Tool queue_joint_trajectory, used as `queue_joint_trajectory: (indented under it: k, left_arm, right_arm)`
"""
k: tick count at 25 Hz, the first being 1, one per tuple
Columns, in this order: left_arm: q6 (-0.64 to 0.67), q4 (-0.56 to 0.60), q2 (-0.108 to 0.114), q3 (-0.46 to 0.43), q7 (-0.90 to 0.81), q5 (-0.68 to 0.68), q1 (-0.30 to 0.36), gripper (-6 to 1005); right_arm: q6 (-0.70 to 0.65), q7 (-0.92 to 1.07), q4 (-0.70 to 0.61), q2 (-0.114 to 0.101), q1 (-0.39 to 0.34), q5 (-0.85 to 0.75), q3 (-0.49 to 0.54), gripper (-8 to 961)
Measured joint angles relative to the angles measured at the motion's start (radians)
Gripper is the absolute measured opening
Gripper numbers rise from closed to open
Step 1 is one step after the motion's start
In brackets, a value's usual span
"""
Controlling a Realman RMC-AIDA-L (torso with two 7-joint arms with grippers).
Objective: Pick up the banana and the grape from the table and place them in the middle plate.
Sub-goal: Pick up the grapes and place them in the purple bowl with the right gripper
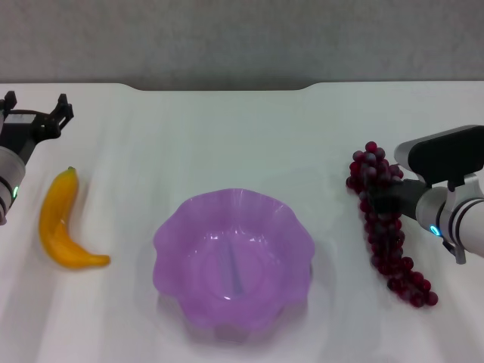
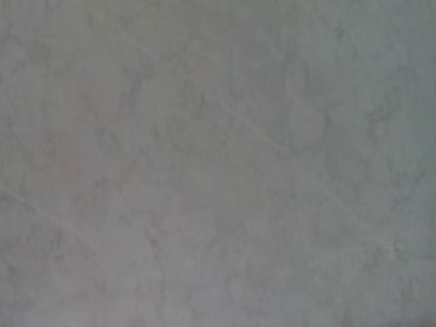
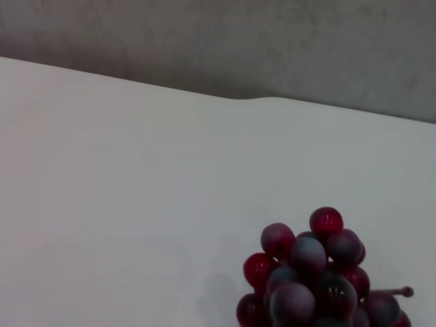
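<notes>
Purple plate (image 1: pixel 234 261) sits nearest, front and centre on the tabletop (image 1: pixel 227 144), and nothing lies in it, so neither fruit has been delivered yet. Over on the right, the right gripper (image 1: pixel 378 198) is in against the bunch of grapes (image 1: pixel 387 227), right at its upper part, low to the tabletop. Whether the fingers have pressed together on the fruit there I cannot tell. The right wrist view shows the top of the bunch (image 3: pixel 310 276) close up, thin stem poking out sideways. Across on the left, the banana (image 1: pixel 62 223) lies flat, green tip pointing away, untouched. The left gripper (image 1: pixel 34 113) hovers beyond it near the far left edge, fingers spread wide, apparently waiting its turn. Its wrist view gives only a blank grey surface.
</notes>
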Motion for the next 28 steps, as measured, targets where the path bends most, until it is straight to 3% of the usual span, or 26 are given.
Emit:
queue_joint_trajectory:
  k: [28]
  left_arm:
    - [0.000,0.001,0.000,-0.003,-0.002,0.001,-0.001,895]
  right_arm:
    - [-0.100,0.015,-0.014,0.008,-0.011,0.002,-0.098,297]
